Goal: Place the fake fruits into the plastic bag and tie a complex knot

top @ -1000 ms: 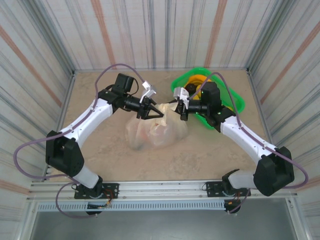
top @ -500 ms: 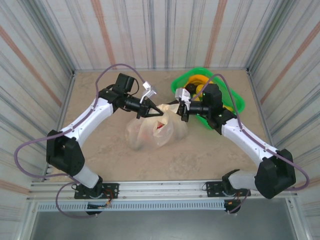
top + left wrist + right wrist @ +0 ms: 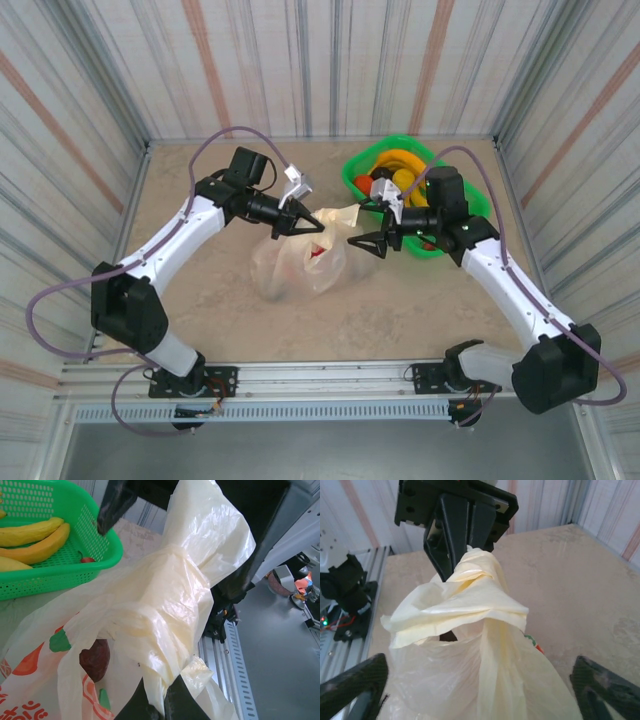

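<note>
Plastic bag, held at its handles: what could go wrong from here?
1. The left gripper alone pinches the twisted handle loops, while the right gripper hangs open, apart from them; the twist may loosen or slip free.
2. The bananas lie in the green basket; knotting the plastic bag now would probably leave them out.

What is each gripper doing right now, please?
Left gripper: shut on the plastic bag, at its handle.
Right gripper: open, holding nothing.
</note>
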Available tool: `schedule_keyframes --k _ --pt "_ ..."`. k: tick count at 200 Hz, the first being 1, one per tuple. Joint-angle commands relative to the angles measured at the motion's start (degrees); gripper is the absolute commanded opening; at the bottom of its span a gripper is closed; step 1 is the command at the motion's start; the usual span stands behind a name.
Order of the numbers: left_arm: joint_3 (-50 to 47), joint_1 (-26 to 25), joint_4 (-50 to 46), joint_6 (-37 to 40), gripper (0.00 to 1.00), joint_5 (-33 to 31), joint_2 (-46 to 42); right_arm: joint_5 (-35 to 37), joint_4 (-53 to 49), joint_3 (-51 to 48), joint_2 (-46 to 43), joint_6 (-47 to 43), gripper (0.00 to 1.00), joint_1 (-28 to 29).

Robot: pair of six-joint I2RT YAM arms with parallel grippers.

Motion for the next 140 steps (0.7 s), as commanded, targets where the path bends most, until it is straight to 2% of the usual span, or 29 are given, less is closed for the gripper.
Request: schedule_keyframes --k 1,72,108,140 --pt "1.68 -0.11 -1.88 4.46 0.0 -1.06 -2.84 -4.9 -5.72 4.01 0.94 0.25 0.99 -0.83" --pt "1.57 -1.21 -2.04 9.98 0.0 -8.2 -4.59 -10.68 -8.72 10.85 9.03 2.31 0.99 2.15" --pt "1.07 -2.66 -1.97 13.51 0.0 -13.58 -5.84 -6.91 -9.47 14.75 9.4 9.62 0.99 2.43" --pt "0.69 -3.03 -1.29 15.29 0.0 -14.49 -6.61 -2.09 -18.55 19.25 11.47 4.74 0.99 3.84"
